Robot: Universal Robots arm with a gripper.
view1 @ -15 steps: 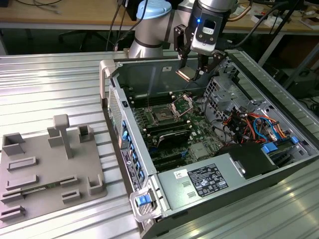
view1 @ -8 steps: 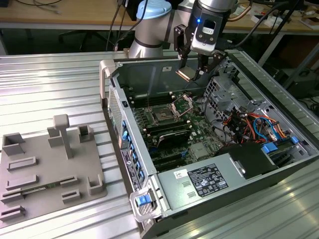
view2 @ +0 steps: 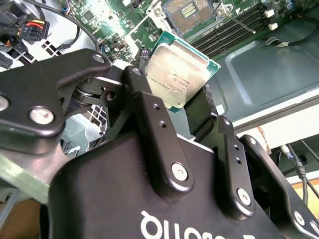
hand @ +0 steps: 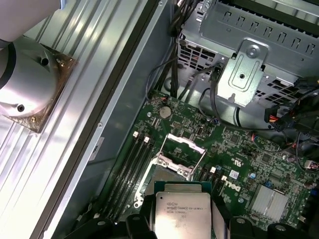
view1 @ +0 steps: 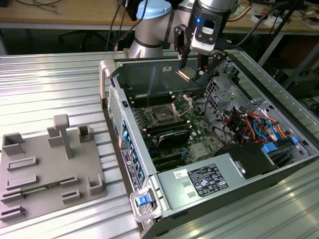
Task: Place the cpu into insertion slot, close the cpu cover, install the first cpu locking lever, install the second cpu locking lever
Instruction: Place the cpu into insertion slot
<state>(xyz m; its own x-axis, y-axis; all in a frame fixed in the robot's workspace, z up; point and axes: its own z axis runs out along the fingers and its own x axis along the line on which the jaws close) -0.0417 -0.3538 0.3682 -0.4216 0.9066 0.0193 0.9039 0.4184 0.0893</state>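
Silver-topped cpu [view2: 178, 69] is clamped edge-on between the gripper's [view2: 174, 88] 2 black fingers [view2: 149, 114] and held in the air over the open case [view1: 133, 149], well clear of the green board [hand: 249, 159]. The slot [view1: 163, 115] sits bare on the board. The cover [view1: 182, 103] is tilted up at the slot's edge, window showing.

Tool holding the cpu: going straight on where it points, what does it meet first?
The tool carries the cpu ahead of it, so the chip would likely land on the insertion slot. The raised cpu cover stands close beside that line; depth unclear.
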